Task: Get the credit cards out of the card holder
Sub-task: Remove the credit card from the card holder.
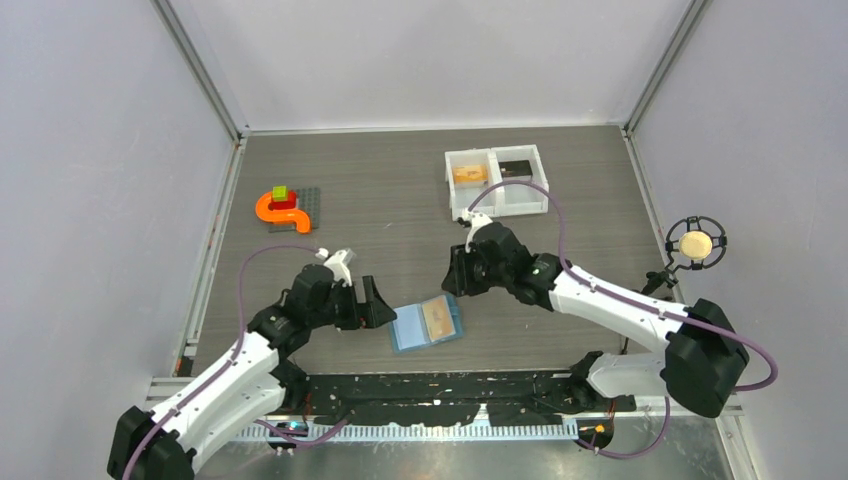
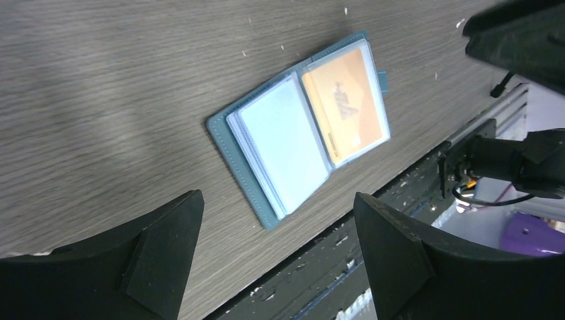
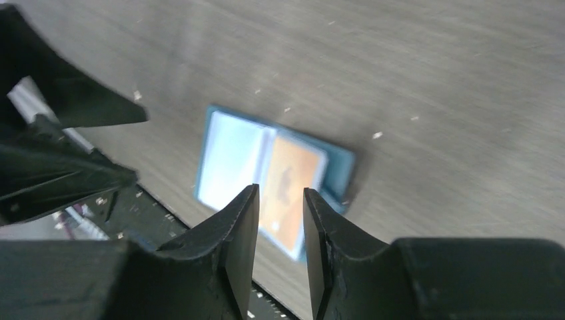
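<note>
Soft blue card holder (image 2: pixel 280 143) splayed, orange card (image 2: pixel 345 107) sleeved; left claw (image 2: pixel 276 199), right claw (image 3: pixel 280 193) released.

Bare table (image 1: pixel 380 200) around the card holder (image 1: pixel 426 322)

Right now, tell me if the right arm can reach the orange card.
Probably yes: the wallet lies open, orange card face up in its sleeve, nothing over it, the right arm close by.
</note>
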Robot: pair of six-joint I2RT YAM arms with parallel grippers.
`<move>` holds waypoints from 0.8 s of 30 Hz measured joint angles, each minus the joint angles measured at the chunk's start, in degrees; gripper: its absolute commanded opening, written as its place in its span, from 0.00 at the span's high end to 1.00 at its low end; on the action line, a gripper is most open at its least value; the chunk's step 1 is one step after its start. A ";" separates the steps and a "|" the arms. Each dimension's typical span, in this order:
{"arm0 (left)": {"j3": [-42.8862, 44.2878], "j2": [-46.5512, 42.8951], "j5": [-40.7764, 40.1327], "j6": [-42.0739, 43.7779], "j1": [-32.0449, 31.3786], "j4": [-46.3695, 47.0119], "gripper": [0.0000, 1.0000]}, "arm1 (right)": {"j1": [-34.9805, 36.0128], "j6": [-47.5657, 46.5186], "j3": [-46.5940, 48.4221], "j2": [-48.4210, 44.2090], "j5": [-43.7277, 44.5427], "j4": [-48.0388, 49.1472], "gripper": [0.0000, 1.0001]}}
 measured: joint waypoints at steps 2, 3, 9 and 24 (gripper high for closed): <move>-1.11 0.74 1.22 -1.25 0.00 2.19 0.16 | 2.43 1.77 -1.75 -1.11 -0.79 1.90 0.57; -1.55 1.27 1.75 -1.81 0.00 3.30 0.17 | 3.58 2.38 -2.27 -1.18 -1.01 2.73 0.56; -3.98 4.33 3.72 -5.01 0.00 10.19 0.22 | 8.52 4.83 -3.82 1.01 -1.64 6.64 0.53; -7.39 13.68 6.93 -8.98 0.00 23.32 0.41 | 9.38 5.42 -8.57 10.27 0.31 11.43 0.46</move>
